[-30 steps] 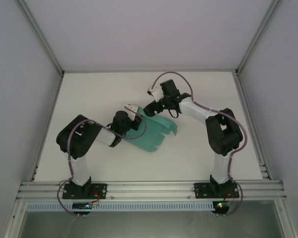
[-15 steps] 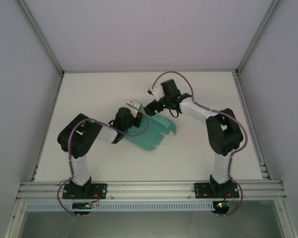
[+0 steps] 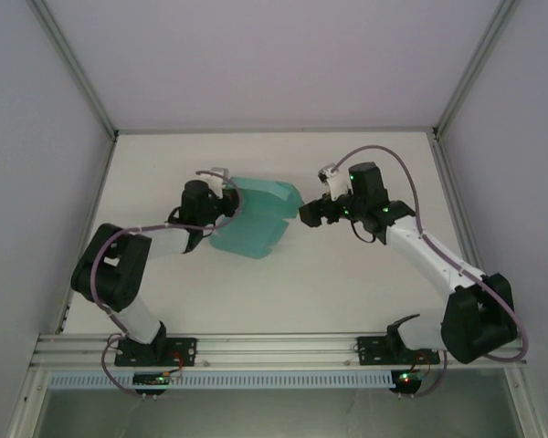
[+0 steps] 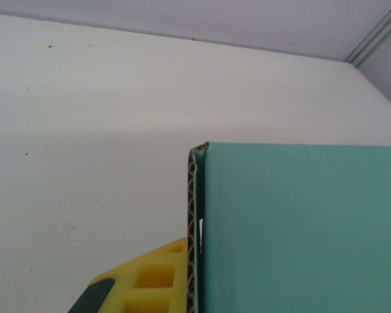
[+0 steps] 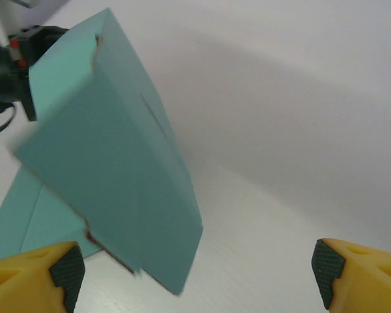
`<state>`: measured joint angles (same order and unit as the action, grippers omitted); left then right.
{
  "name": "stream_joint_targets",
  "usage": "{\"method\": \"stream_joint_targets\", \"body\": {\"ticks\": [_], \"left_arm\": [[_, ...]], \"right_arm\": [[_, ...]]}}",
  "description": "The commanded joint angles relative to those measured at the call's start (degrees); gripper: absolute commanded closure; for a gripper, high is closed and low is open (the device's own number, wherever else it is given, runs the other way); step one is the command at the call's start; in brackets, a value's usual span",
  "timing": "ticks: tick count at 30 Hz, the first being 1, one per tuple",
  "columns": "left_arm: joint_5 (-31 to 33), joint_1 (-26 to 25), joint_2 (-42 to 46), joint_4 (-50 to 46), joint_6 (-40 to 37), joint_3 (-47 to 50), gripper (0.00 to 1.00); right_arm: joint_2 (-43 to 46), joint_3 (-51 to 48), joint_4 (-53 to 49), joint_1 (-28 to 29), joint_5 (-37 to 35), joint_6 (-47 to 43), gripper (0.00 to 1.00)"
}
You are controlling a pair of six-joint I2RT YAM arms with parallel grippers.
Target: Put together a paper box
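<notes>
Holding the half-folded paper box near mid-table: the left arm grips it and the right arm moves beside it.

From above, the left gripper sits at the teal card's far-left edge. The right gripper lies just beside the card's right corner, apart from it. The left wrist view adds close detail: a yellow finger pressed against the card's corrugated cut edge, with a flat teal panel standing beside it over the white table. The second finger is hidden behind that panel, so the pincer reads as clamped on the card. The right wrist view shows its fingers spread wide, the box ahead of them and untouched. There the card folds along a raised ridge, and one flap lies flat on the table at lower left.
</notes>
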<state>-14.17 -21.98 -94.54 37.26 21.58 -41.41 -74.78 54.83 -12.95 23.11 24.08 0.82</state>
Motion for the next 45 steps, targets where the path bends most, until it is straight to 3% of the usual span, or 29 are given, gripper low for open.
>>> {"method": "stream_joint_targets", "body": {"ticks": [1, 7, 9, 11, 13, 15, 19, 22, 25, 31, 33, 37, 45], "left_arm": [[-12.76, -0.17, 1.29, -3.13, 4.42, -0.59, 1.00], [-12.50, -0.32, 1.52, -6.03, 3.83, -1.38, 1.00], [-11.19, -0.43, 1.40, -7.02, 3.72, -1.66, 1.00], [-9.23, -0.49, 1.18, -7.18, 4.50, -1.79, 1.00], [-5.14, -0.80, 1.02, -8.52, 4.99, -2.30, 1.00], [2.83, -2.02, 0.60, -12.12, 4.83, -3.69, 1.00], [21.01, -5.72, -0.01, -16.85, 3.66, -5.84, 1.00], [35.39, -7.89, -1.18, -22.60, 3.48, -8.55, 0.94], [45.36, -8.40, -2.29, -28.88, 6.16, -10.61, 1.00], [54.66, -9.31, -2.87, -34.55, 4.67, -12.58, 1.00], [54.35, -9.16, -3.74, -36.94, 3.04, -14.04, 0.99], [46.67, -8.96, -6.20, -42.23, -0.71, -17.44, 0.99], [34.33, -8.99, -9.38, -39.59, -1.90, -13.94, 0.97]], "right_arm": [[-0.90, 0.04, 3.44, 1.94, 1.32, 2.55, 0.13], [-3.42, 3.51, 4.74, 4.20, -7.43, 2.04, 0.35], [-3.83, 3.49, 5.05, 4.44, -8.47, 2.06, 0.51], [-4.10, 3.30, 4.54, 5.07, -11.31, 2.07, 0.77], [-3.77, 2.68, 4.43, 5.81, -13.27, 2.01, 0.91], [-3.15, 1.89, 4.82, 6.71, -13.88, 1.97, 0.99], [-1.96, 1.42, 4.70, 9.14, -18.64, 2.00, 1.00], [-1.17, 1.12, 4.87, 10.55, -22.32, 1.74, 1.00], [-0.81, 1.10, 5.22, 10.93, -23.02, 1.73, 1.00], [-1.13, 1.24, 5.88, 11.07, -24.03, 1.77, 1.00], [-1.26, 1.26, 5.58, 11.03, -23.06, 1.75, 1.00], [-2.96, 1.49, 3.54, 10.00, -19.83, 2.71, 1.00], [-8.05, -3.66, 6.97, 8.65, -14.39, 5.20, 1.00]]}}
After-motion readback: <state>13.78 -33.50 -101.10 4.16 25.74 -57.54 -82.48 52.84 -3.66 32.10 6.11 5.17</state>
